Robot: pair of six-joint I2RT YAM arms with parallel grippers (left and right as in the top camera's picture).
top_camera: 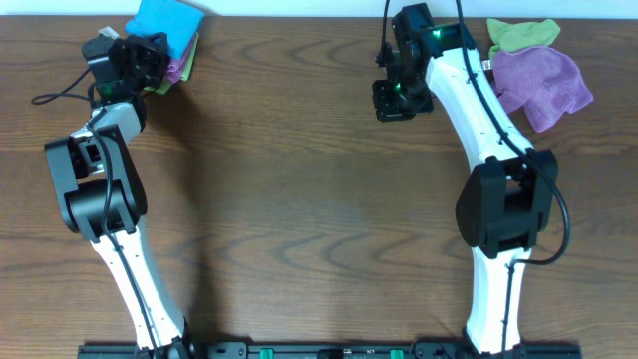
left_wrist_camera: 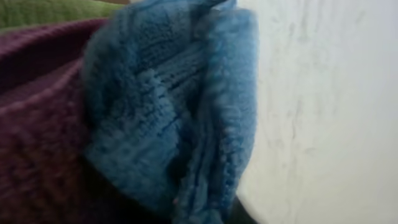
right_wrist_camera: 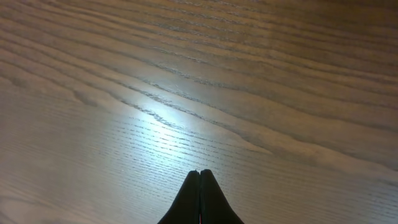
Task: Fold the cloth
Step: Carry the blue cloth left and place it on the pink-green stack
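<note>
The blue cloth tops a stack at the bench's far-left corner, over a purple cloth and a green cloth. My left gripper is against that stack. Wrist view is a blurred close-up with no fingers visible, so I can't tell its state. My right gripper is pinched closed and empty over bare bench, far-centre.

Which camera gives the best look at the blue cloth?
The left wrist view: the blue cloth is close up, folds and weave plain, against a purple cloth. Overhead shows it small, atop a stack at the table's far left corner. The right wrist view shows only table.
</note>
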